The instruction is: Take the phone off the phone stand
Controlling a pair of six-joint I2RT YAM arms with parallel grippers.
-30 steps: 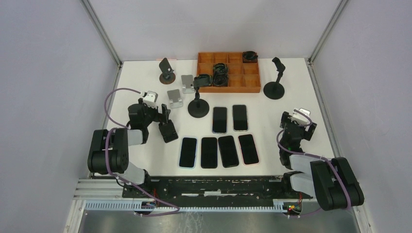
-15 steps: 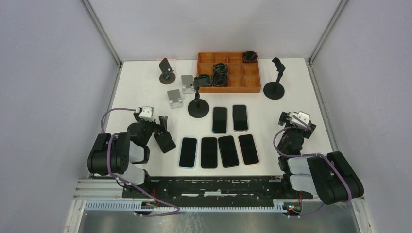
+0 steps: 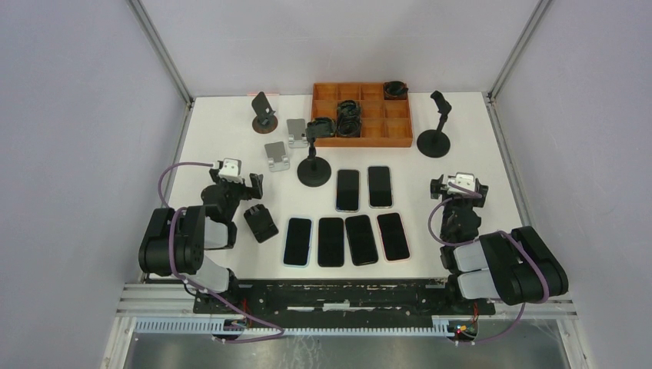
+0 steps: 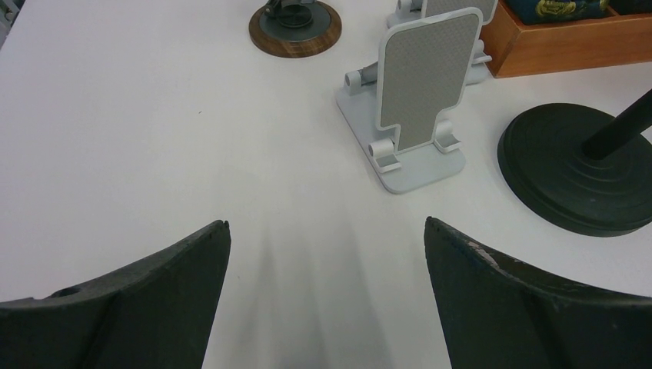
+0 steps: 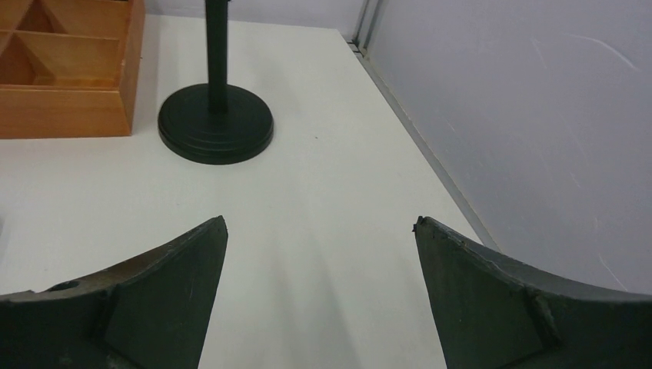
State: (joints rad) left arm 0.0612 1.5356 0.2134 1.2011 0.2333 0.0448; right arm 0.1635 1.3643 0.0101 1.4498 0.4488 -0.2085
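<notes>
Black phone stand lies near left gripper (image 4: 326, 227) — it and right gripper (image 5: 321, 223) spread, empty.

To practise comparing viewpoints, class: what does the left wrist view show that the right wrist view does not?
Left wrist only: an empty grey phone stand, a wood-based stand, a black disc base. Right wrist only: a black pole stand, the enclosure wall. Shared: white table, orange tray, and open left fingers or right fingers framing each view.

Wide-spread jaws frame the white table (image 4: 154, 138), grey phone stand (image 4: 421, 92) ahead, black round base (image 4: 577, 173) right.
</notes>
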